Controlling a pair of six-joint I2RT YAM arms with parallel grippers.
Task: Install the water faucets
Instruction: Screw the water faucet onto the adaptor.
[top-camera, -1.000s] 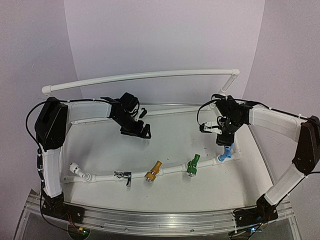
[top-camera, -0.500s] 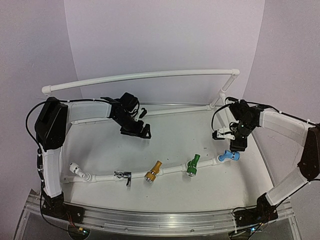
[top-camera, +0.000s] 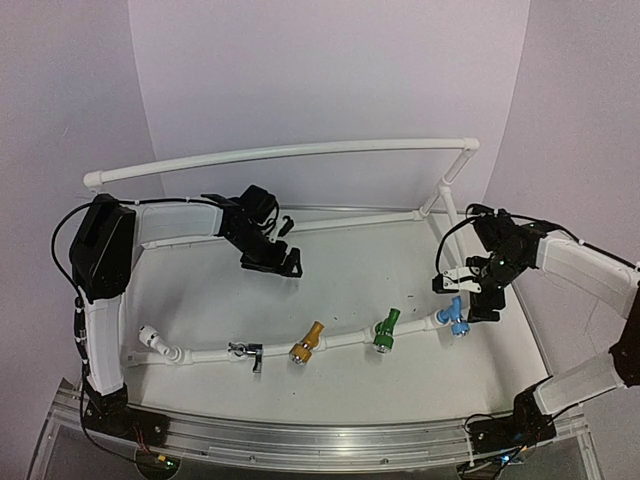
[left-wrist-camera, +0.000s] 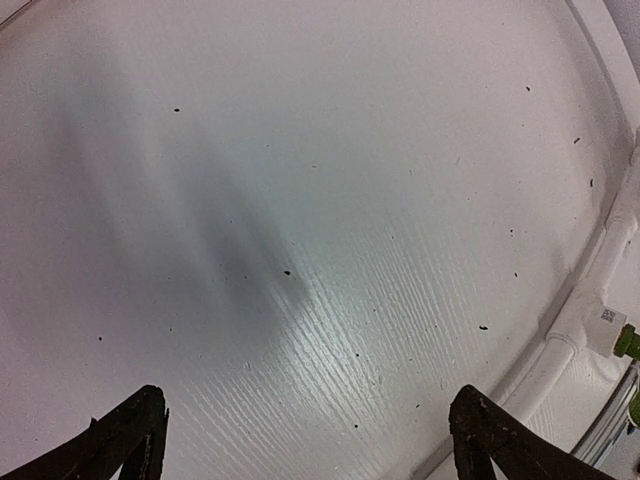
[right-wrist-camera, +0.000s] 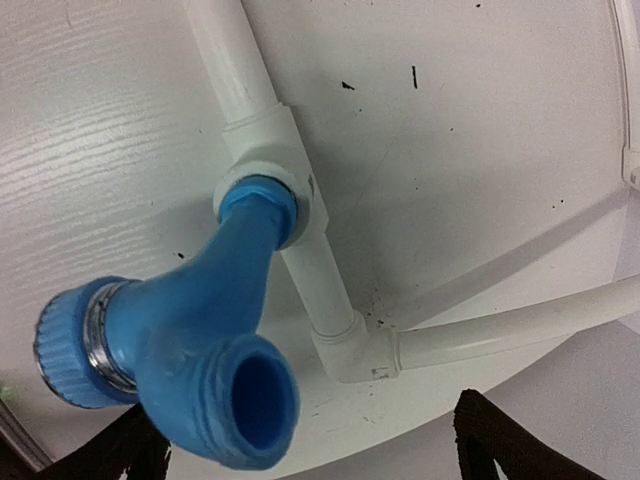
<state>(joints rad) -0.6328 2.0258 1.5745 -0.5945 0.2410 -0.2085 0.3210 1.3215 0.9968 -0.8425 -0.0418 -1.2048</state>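
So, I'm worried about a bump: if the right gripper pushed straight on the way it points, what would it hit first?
Most likely the blue plastic tap-shaped faucet, fitted in the white pipe tee, close ahead of its open fingers; exact depth is unclear.

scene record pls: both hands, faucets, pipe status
left hand: open, empty, above bare table
right hand: open, over blue faucet, not clamped on it
on front pipe, from left-arm side: silver faucet, yellow faucet, green faucet, blue faucet
blue faucet: end seated in white tee
loose faucets: none visible
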